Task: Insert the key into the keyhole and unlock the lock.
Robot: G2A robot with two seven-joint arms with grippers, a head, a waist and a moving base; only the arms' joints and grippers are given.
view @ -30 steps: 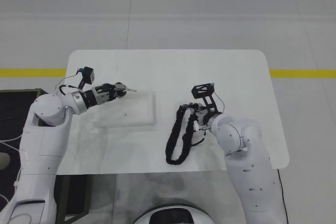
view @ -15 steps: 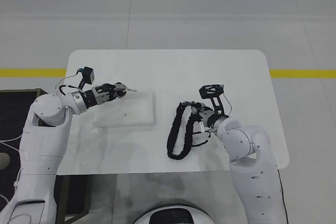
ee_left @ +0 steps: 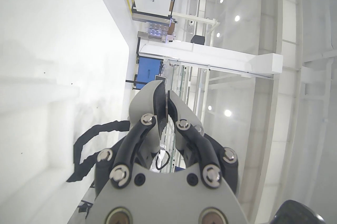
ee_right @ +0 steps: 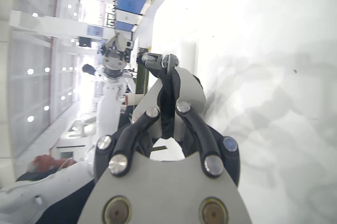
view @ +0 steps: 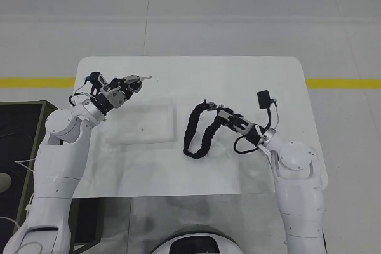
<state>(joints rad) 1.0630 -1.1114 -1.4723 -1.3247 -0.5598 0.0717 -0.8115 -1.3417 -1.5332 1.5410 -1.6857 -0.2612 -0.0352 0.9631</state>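
The left fingers [ee_left: 144, 103] hide most of the key [ee_left: 166, 107].

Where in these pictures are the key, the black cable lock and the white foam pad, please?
key [view: 146, 78]: top view, on the exposed metal blade.
black cable lock [view: 207, 136]: top view, on the thick sleeved cable strand.
white foam pad [view: 146, 124]: top view, on its flat upper face.

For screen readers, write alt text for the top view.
The left gripper holds a key and the right gripper grips a black cable lock near its head, over a white table. A white tray lies beside the lock.
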